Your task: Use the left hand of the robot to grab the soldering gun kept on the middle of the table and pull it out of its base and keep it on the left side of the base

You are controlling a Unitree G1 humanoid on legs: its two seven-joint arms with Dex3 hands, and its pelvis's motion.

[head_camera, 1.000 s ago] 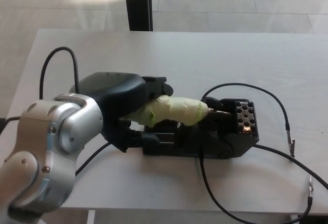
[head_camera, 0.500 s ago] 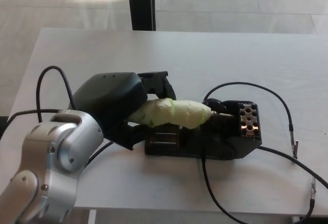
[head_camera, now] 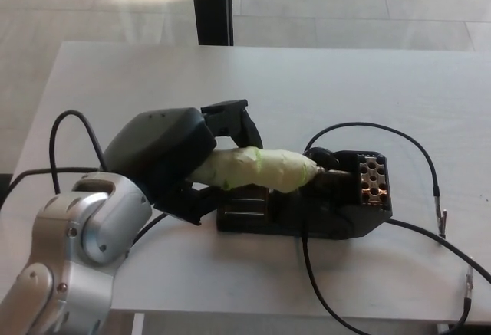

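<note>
The soldering gun (head_camera: 261,169) has a handle wrapped in pale green tape and lies across its black base (head_camera: 307,205) in the middle of the white table (head_camera: 307,82). Its tip end points right into the base's perforated holder (head_camera: 370,182). My left hand (head_camera: 184,159) is shut on the gun's handle from the left, fingers (head_camera: 234,120) over the top and the thumb below. The silver left forearm (head_camera: 84,258) comes in from the lower left. My right hand is out of the picture.
Black cables loop over the table: one (head_camera: 69,132) behind my left wrist, another (head_camera: 399,139) arcs right from the base towards clips (head_camera: 441,216) near the right edge. A dark post (head_camera: 211,5) stands beyond the table's far edge.
The camera shifted slightly at first. My left hand has drawn a little up and left while staying closed on the taped handle; the gun still lies in the base.
</note>
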